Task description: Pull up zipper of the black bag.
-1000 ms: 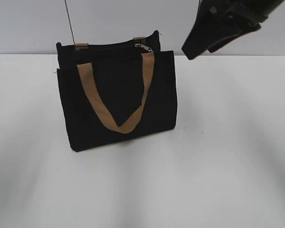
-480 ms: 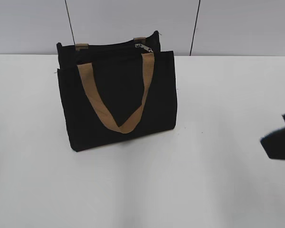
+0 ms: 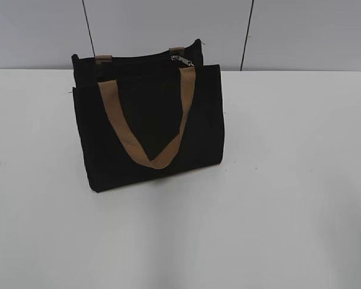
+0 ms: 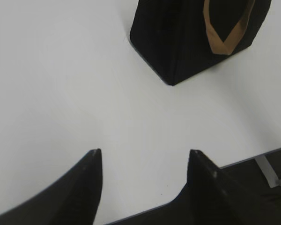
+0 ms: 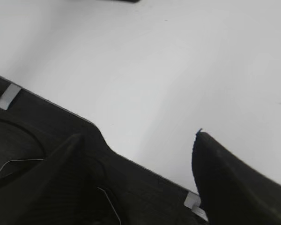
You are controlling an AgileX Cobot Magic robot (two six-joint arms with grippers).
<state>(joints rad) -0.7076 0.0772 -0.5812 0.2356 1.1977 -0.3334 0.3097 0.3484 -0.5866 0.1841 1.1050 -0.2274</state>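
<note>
Black bag upright; zipper pull tiny; left end effector, right end effector spread, empty.

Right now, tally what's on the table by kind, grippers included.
Black bag with tan handle: 1
Zipper pull, at the bag's top right: 1
Grippers, both open and empty: 2 (left gripper, right gripper)
Total: 4
</note>
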